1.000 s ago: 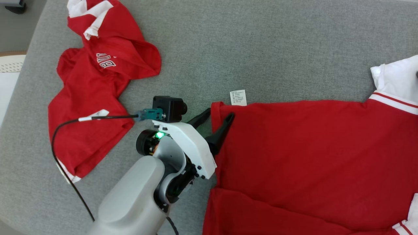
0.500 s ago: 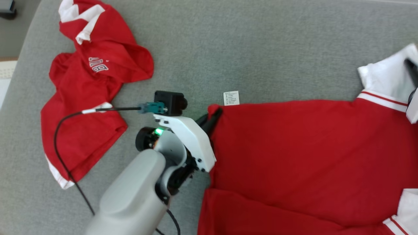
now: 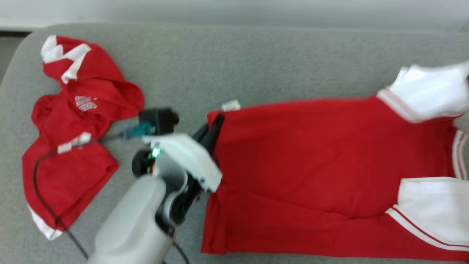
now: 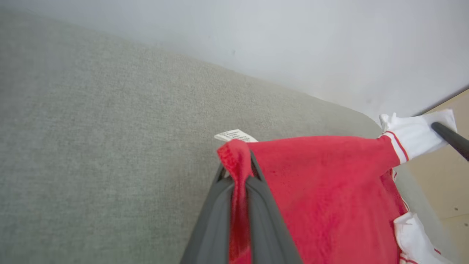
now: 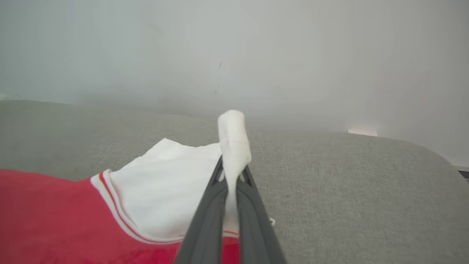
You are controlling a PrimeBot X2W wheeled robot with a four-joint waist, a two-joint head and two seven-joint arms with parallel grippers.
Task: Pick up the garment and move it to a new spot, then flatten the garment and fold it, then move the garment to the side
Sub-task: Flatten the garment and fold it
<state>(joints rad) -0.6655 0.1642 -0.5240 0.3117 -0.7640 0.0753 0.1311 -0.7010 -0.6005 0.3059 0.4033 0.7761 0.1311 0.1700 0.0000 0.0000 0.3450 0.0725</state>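
From the head view, the red garment (image 3: 311,172) lies spread across the right half of the grey padded surface (image 3: 256,62), its hem end toward the middle and its white sleeves to the right. One white sleeve (image 3: 428,91) rises at the far right corner, blurred, while the other sleeve (image 3: 432,209) lies flat nearer the robot. The left gripper (image 3: 216,123) meets the far hem corner, though from above its dark fingers mostly merge with the cloth.

The left wrist view settles the grip. The jaws are pressed together on a pinch of red fabric, which bunches up above the fingertips. A white care label (image 4: 234,135) pokes out just behind that corner. This view also takes in the pale wall (image 4: 293,44), a patch of beige floor (image 4: 447,176), and a dark finger of the other arm touching the raised sleeve.

The right wrist view looks along the right gripper (image 5: 231,170). Its jaws are closed on a fold of white sleeve cloth that stands up between them, with the red-striped cuff band beside it.

A second red garment (image 3: 73,146) lies crumpled at the left of the surface, well apart, and a black cable (image 3: 40,190) trails over it.
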